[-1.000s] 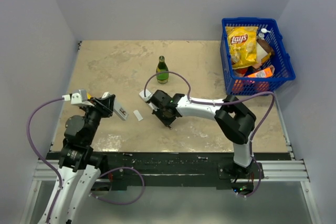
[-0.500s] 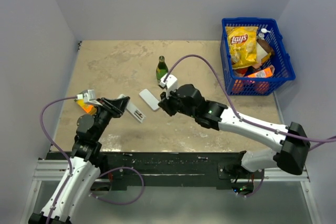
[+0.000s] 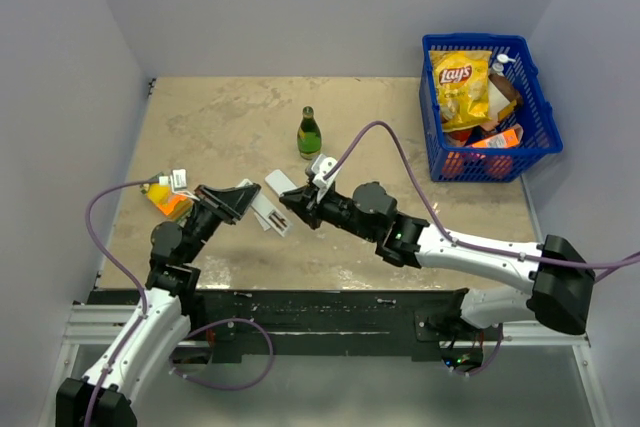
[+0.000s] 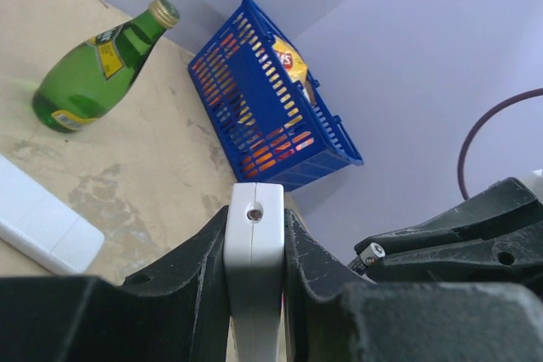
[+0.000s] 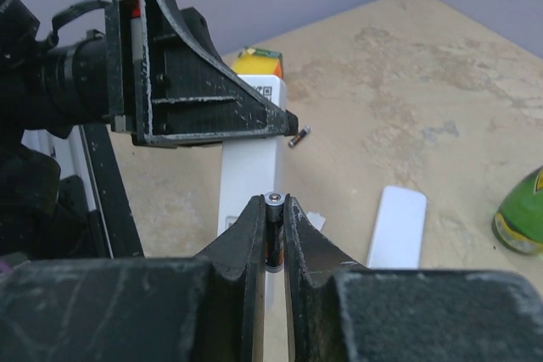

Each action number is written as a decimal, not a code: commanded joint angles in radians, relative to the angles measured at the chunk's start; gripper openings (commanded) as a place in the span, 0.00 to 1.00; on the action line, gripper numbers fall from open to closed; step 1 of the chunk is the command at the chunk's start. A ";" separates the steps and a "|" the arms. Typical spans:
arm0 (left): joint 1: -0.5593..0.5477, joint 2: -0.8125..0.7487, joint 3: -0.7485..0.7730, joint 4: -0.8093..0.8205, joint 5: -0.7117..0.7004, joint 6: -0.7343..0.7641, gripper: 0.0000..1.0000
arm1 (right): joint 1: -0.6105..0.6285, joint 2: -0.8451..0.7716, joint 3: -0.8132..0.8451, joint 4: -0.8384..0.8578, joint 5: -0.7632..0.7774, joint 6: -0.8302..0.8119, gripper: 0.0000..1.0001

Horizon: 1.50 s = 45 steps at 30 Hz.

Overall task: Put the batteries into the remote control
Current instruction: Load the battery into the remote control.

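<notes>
My left gripper (image 3: pixel 243 199) is shut on the white remote control (image 3: pixel 269 215) and holds it above the table; in the left wrist view the remote (image 4: pixel 253 277) stands edge-on between the fingers. My right gripper (image 3: pixel 291 205) is shut on a small dark battery (image 5: pixel 272 231), held upright with its metal tip showing, directly in front of the remote (image 5: pixel 249 177). A second battery (image 5: pixel 299 136) lies on the table behind the remote. The white battery cover (image 3: pixel 281 184) lies flat on the table and also shows in the right wrist view (image 5: pixel 399 226).
A green bottle (image 3: pixel 309 134) stands behind the grippers. A blue basket (image 3: pixel 546 117) with a chip bag and cartons sits at the back right. An orange carton (image 3: pixel 168 200) lies by the left arm. The left gripper (image 5: pixel 182 91) fills the upper left of the right wrist view.
My right arm has stretched out and brought its gripper with the battery left and up to the remote. My left gripper has carried the remote right, towards it.
</notes>
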 commanded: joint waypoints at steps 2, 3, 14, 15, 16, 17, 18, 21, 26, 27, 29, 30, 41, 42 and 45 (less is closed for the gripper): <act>0.005 0.020 -0.002 0.189 0.044 -0.046 0.00 | 0.015 0.025 -0.010 0.171 -0.038 -0.013 0.00; 0.005 0.027 -0.002 0.204 0.048 -0.048 0.00 | 0.021 0.032 -0.010 0.172 -0.035 -0.011 0.00; 0.005 0.041 -0.009 0.238 0.048 -0.055 0.00 | 0.041 0.041 -0.025 0.165 -0.055 0.017 0.00; 0.005 0.041 -0.011 0.238 0.045 -0.055 0.00 | 0.041 0.045 -0.027 0.163 -0.053 0.018 0.00; 0.005 0.040 -0.011 0.238 0.044 -0.057 0.00 | 0.043 0.043 -0.028 0.163 -0.053 0.021 0.00; 0.005 0.041 -0.011 0.239 0.044 -0.057 0.00 | 0.046 0.045 -0.030 0.165 -0.055 0.020 0.00; 0.005 0.040 -0.011 0.242 0.046 -0.057 0.00 | 0.046 0.051 -0.031 0.166 -0.053 0.020 0.00; 0.005 0.037 -0.012 0.246 0.046 -0.061 0.00 | 0.050 0.063 -0.031 0.168 -0.055 0.021 0.00; 0.007 0.028 -0.011 0.244 0.044 -0.068 0.00 | 0.057 0.071 -0.038 0.172 -0.043 0.018 0.00; 0.005 0.024 -0.011 0.244 0.046 -0.069 0.00 | 0.057 0.074 -0.039 0.174 -0.038 0.017 0.00; 0.005 0.021 -0.011 0.246 0.046 -0.074 0.00 | 0.057 0.078 -0.041 0.174 -0.033 0.014 0.00; 0.005 0.020 -0.011 0.247 0.046 -0.077 0.00 | 0.057 0.081 -0.039 0.169 -0.029 0.012 0.00; 0.005 0.006 -0.008 0.247 0.034 -0.066 0.00 | 0.057 0.078 -0.045 0.081 0.003 -0.014 0.00; 0.005 0.008 -0.002 0.246 0.034 -0.060 0.00 | 0.058 0.077 -0.044 0.065 0.006 -0.017 0.00; 0.005 0.009 0.004 0.239 0.037 -0.052 0.00 | 0.058 0.083 -0.016 -0.004 0.020 -0.025 0.00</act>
